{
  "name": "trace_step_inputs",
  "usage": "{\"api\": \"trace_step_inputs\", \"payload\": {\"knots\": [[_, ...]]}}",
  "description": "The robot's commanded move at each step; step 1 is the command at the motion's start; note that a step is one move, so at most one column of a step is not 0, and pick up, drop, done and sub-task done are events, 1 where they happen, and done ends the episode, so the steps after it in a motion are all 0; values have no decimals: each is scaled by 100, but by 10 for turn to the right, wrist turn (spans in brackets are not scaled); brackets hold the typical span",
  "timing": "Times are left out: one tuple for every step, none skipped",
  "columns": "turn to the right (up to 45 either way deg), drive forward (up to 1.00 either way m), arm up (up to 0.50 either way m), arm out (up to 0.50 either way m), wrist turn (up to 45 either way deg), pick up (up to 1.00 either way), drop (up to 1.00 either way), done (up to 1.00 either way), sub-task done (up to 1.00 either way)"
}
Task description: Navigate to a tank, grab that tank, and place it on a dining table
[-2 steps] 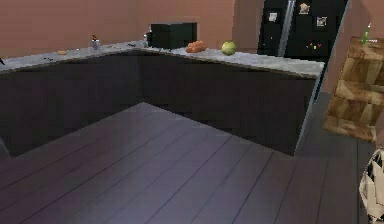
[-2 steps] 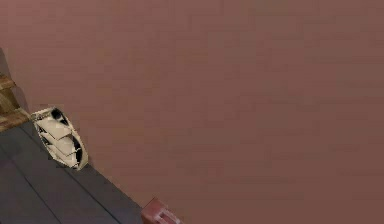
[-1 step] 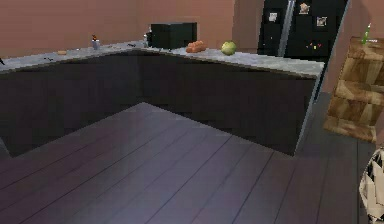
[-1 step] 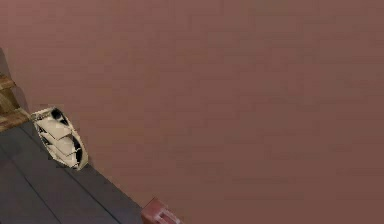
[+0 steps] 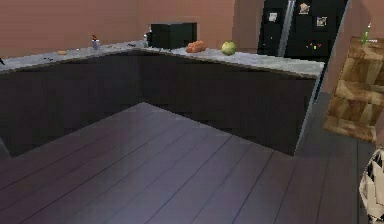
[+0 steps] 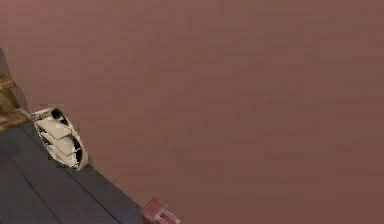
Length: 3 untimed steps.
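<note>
Straight ahead, dark L-shaped counter point(image 5: 200, 95), fridge point(image 5: 292, 35)

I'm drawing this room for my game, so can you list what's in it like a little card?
Room: kitchen
Counter: L-shaped counter, dark fronts, grey top
On top: green round fruit, orange thing, black box
Fridge: dark fridge behind the counter
Floor: dark planks
Side wall: pink wall, white wire thing at its foot

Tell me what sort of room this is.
Most likely a kitchen: a long L-shaped counter runs across it, a round green fruit sits on top, and a tall black fridge stands behind.
</note>
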Motion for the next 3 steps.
{"api": "trace_step_inputs", "payload": {"knots": [[0, 0, 0, 0, 360, 0, 0, 0, 0], [0, 0, 0, 0, 0, 100, 0, 0, 0], [0, 0, 10, 0, 0, 0, 0, 0, 0]]}}
